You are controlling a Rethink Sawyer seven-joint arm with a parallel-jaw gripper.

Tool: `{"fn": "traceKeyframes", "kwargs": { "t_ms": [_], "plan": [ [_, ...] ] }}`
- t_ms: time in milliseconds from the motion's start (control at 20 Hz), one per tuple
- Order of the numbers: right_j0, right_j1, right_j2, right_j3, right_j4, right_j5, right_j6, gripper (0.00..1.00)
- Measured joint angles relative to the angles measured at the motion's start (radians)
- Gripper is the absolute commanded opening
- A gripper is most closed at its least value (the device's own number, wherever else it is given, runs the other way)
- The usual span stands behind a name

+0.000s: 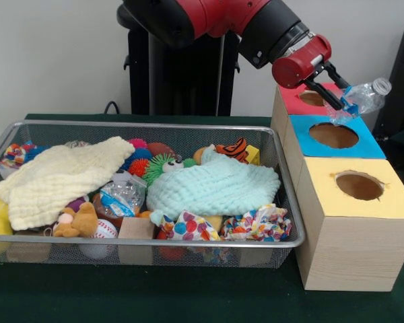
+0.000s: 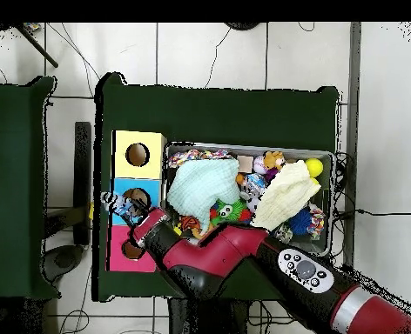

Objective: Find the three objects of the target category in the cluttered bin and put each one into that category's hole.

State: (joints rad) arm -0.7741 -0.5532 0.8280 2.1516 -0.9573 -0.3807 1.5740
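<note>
"Above the blue box (image 1: 369,149), your gripper (image 1: 345,103) clutched a crushed plastic bottle (image 1: 361,98)."

"So none dropped yet?"

"You couldn't tell; the wire bin (image 1: 291,214) looked full."

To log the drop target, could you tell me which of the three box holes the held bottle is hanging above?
The blue-topped wooden box, the middle one. The clear crumpled plastic bottle in the gripper hangs at its far edge, beside the red-topped box; the yellow-topped box lies nearest the camera.

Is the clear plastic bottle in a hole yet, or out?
Out. The gripper holds the clear plastic bottle tilted in the air above the blue-topped box.
</note>
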Motion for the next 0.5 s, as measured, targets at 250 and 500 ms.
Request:
{"fn": "traceKeyframes", "kwargs": {
  "t_ms": [250,500],
  "plan": [
    [0.009,0.0,-0.017,0.0,0.0,-0.02,0.0,0.0],
    [0.018,0.0,-0.035,0.0,0.0,-0.023,0.0,0.0]
  ]
}}
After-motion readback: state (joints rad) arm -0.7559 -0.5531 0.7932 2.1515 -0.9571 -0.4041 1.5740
